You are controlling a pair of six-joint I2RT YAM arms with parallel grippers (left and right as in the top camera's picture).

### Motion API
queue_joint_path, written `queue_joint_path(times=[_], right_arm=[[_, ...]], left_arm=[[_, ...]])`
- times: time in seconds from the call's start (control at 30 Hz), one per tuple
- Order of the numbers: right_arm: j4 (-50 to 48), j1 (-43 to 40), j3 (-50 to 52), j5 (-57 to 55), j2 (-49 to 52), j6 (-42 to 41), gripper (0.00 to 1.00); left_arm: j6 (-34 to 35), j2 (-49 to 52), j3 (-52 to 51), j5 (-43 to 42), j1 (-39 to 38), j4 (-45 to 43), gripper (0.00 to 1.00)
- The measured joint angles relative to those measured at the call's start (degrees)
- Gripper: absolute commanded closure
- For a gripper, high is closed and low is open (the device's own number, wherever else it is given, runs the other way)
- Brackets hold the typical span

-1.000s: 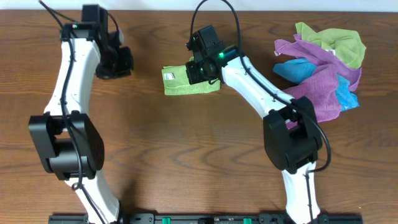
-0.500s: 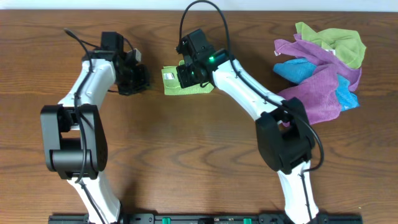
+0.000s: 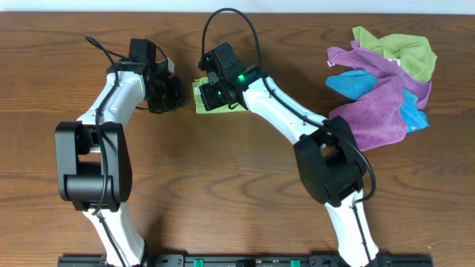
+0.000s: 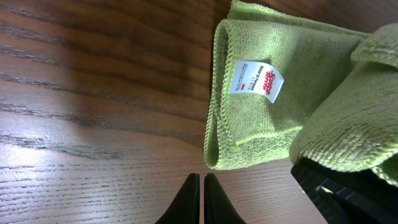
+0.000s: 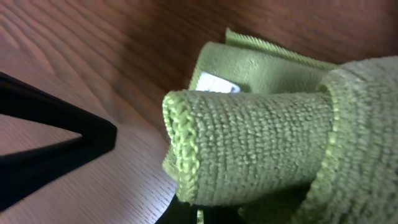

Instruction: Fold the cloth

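Note:
The cloth (image 3: 201, 101) is a small lime-green packet on the wooden table, mostly hidden under my right gripper (image 3: 216, 92) in the overhead view. In the left wrist view the cloth (image 4: 273, 124) lies in layers with its white tag (image 4: 256, 80) on top. My right gripper (image 5: 205, 216) is shut on a rolled-over green edge of the cloth (image 5: 261, 143), held above the lower layers. My left gripper (image 4: 201, 182) is shut and empty, low over the table just off the cloth's left corner. It does not touch the cloth.
A heap of purple, blue and green towels (image 3: 386, 81) lies at the table's far right. The right gripper's black body (image 4: 339, 186) sits close to the left fingertips. Bare wood (image 3: 223, 185) stretches towards the near edge.
My right gripper has moved left, dragging the cloth's right part over its left part. My left gripper has swung right, up to the cloth's left edge.

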State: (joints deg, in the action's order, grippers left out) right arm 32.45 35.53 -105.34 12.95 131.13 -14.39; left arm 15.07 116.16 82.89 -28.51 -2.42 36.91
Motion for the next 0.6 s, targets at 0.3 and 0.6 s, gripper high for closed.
queue_joint_path(times=[0.3,0.6], right_arm=[[-3.0,0.3,-0.1,4.7,0.0,0.5,0.37],[2.8,-2.9,-4.1,-0.7,-2.2,0.9,0.97]], left_arm=[[0.1,0.0,0.0,0.0,2.0,2.9,0.94],[-0.2,0.0,0.0,-0.1,8.0,4.5,0.94]])
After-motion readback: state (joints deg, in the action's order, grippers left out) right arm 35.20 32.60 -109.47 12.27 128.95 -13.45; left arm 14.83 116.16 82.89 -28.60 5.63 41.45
